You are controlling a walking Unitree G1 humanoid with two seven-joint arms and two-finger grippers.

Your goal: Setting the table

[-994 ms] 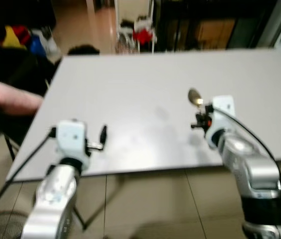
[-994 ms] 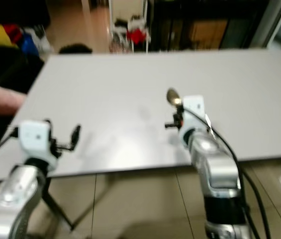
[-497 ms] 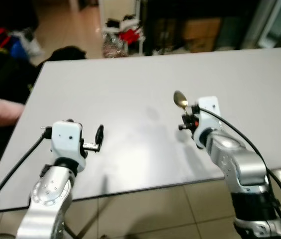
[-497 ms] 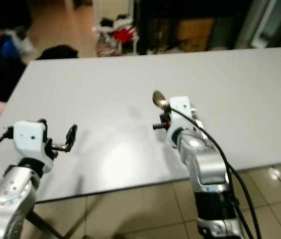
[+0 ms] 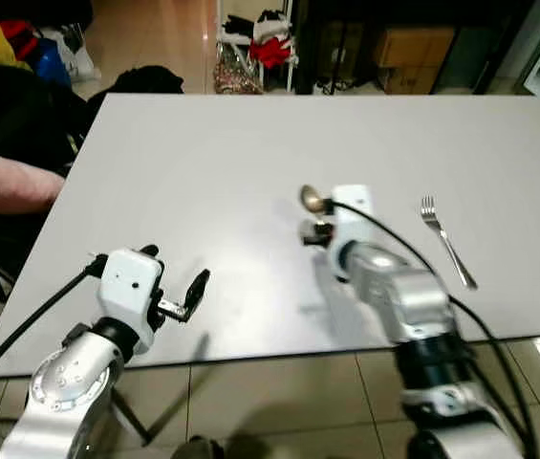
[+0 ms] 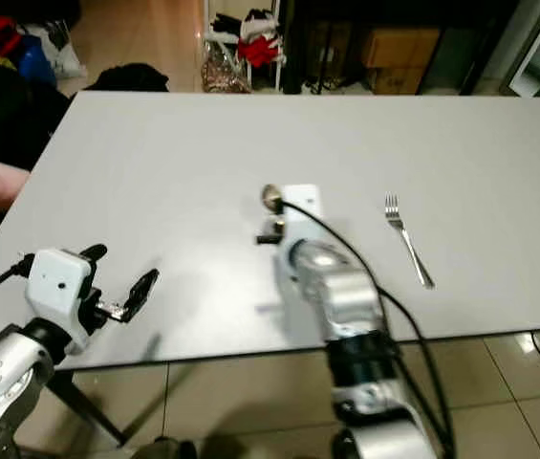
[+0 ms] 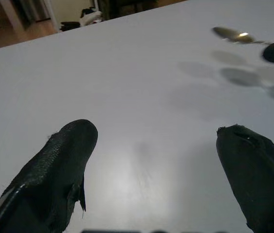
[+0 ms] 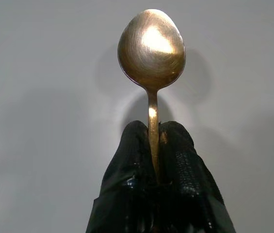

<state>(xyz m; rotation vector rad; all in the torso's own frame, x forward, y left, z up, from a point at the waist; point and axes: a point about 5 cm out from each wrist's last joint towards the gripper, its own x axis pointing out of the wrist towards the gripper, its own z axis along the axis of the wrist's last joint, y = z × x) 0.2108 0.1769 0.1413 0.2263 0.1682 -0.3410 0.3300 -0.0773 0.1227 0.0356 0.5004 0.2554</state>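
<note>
Spoon pinched in right hand — fork lies beside.

Right pincer clamped on handle of brass-coloured spoon. Two black fingers pressed together, handle squeezed between them. Spoon bowl sticks out beyond fingertips, concave side facing camera, bright glint on it. Pale grey surface behind, soft shadows of bowl and fingers falling on it.

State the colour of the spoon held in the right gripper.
The spoon is a brushed golden-bronze colour, seen best in the right wrist view.
</note>
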